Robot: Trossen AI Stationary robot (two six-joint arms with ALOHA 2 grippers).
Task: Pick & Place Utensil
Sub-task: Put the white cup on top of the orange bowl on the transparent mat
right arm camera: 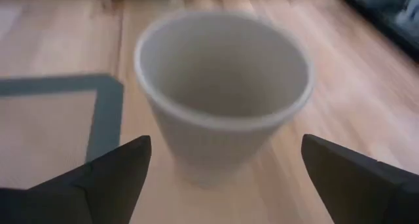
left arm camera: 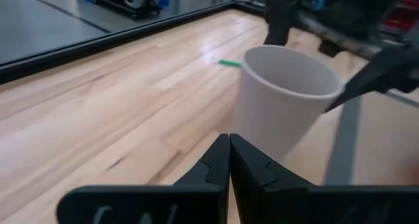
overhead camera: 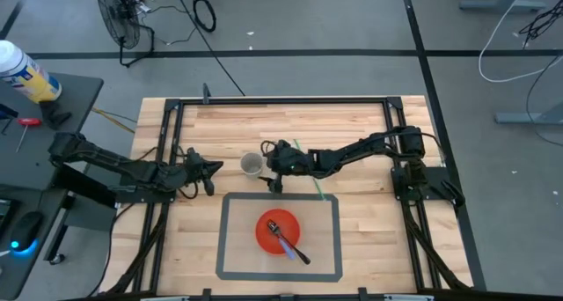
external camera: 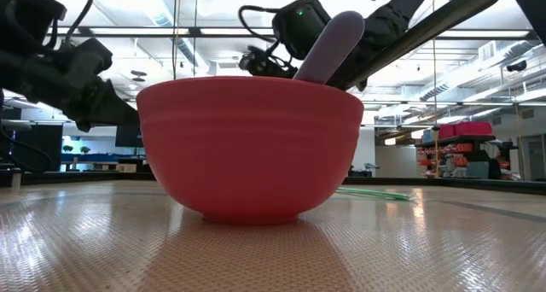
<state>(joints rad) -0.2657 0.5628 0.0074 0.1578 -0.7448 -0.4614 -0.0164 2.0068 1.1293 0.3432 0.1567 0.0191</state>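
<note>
A red bowl [overhead camera: 277, 231] [external camera: 249, 147] stands on a grey-bordered mat. Two utensils, one with a lilac and one with a dark handle [overhead camera: 289, 244] [external camera: 331, 46], lie in it, their handles leaning out over the rim. A white cup [overhead camera: 252, 165] [left arm camera: 285, 99] [right arm camera: 222, 86] stands upright on the wood beyond the mat. My right gripper [overhead camera: 266, 166] [right arm camera: 226, 142] is open and close beside the cup on its right, which shows just ahead of the spread fingers. My left gripper [overhead camera: 209, 169] [left arm camera: 229, 140] is shut, left of the cup, pointing at it and touching nothing.
A thin green straw [overhead camera: 313, 183] [external camera: 375, 192] lies flat on the wood right of the cup, under my right arm. A black frame [overhead camera: 281, 99] runs around the tabletop. Bare wood lies along the table's far side and on both sides of the mat.
</note>
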